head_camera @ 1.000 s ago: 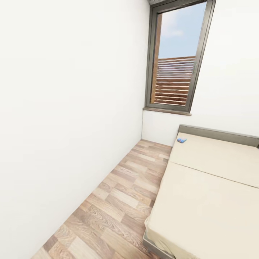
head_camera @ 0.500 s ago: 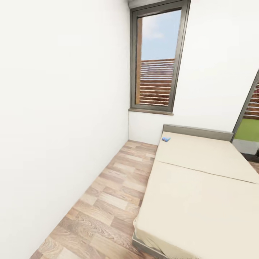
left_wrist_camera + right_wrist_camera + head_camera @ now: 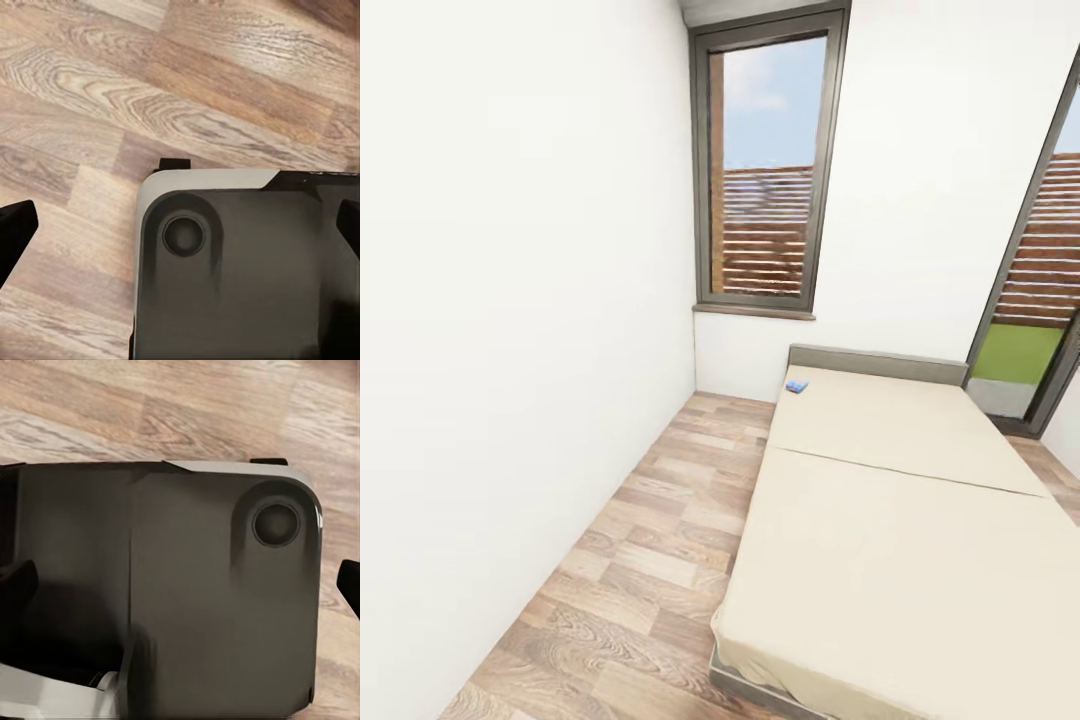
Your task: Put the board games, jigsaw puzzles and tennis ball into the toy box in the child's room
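Head view: the bed fills the lower right, with a plain beige mattress, a dark grey frame edge at the near corner and a low grey headboard against the far wall. One small blue item lies flat on the mattress at the far left corner, just short of the headboard. It is too small to read; possibly one of the board games, cover not legible. The rest of the mattress surface in view is plain beige.

A wood-pattern floor runs as a strip between the bed and the white left wall. A tall dark-framed window stands in the far wall, above the floor strip. A second glazed opening sits at the right edge, beyond the head of the bed.

Left wrist view: the left gripper hangs with fingers set wide apart, dark tips at opposite edges of the frame, nothing between them. Below the fingers are the robot's dark base plate and bare floor.

Right wrist view: the right gripper is also spread, tips at either edge, nothing held. The same dark base lies directly under it, with floor beyond.

The blue item is well apart from both grippers, at the far end of the bed.
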### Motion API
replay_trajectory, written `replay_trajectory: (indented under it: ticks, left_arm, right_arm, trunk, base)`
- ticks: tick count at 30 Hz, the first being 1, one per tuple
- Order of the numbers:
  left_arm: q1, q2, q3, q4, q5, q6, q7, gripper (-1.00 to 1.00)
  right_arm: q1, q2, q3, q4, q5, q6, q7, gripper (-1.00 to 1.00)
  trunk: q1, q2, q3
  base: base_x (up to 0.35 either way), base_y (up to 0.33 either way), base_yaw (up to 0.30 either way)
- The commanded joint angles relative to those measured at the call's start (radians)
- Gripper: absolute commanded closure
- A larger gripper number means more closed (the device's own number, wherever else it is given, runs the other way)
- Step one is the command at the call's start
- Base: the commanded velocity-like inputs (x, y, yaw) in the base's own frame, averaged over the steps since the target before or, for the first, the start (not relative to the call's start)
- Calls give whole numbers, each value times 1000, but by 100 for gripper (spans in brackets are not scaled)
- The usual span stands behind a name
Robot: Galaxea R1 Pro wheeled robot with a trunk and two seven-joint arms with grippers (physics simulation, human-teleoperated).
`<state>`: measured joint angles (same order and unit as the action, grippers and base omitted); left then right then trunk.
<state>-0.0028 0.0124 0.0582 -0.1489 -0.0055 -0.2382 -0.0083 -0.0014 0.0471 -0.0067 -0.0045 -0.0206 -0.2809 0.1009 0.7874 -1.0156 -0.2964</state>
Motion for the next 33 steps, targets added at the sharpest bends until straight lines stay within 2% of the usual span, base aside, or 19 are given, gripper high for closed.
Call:
replay_trajectory:
  ticks: [1, 27, 31, 33]
  left_arm:
    - [0, -1, 5, 0, -1, -3, -1, -100]
    - [-1, 1, 6, 0, -2, 4, 1, -100]
    - [-4, 1, 6, -1, -2, 14, 24, -100]
    - [-7, 2, 5, -2, -3, 33, 56, -100]
  right_arm:
    - [0, 0, -1, 0, -2, -2, 3, -100]
    - [0, -8, -4, 0, -1, -1, 3, -100]
    - [0, -8, -3, 0, -1, -2, 3, -100]
    - [0, -6, -3, 0, -1, -2, 3, -100]
  trunk:
    - [-4, 7, 2]
    - [-104, 189, 84]
    - [-119, 217, 96]
    - [-127, 231, 103]
  base:
    - [0, 0, -25]
    - [0, 0, -3]
    - [0, 0, 0]
    - [0, 0, 0]
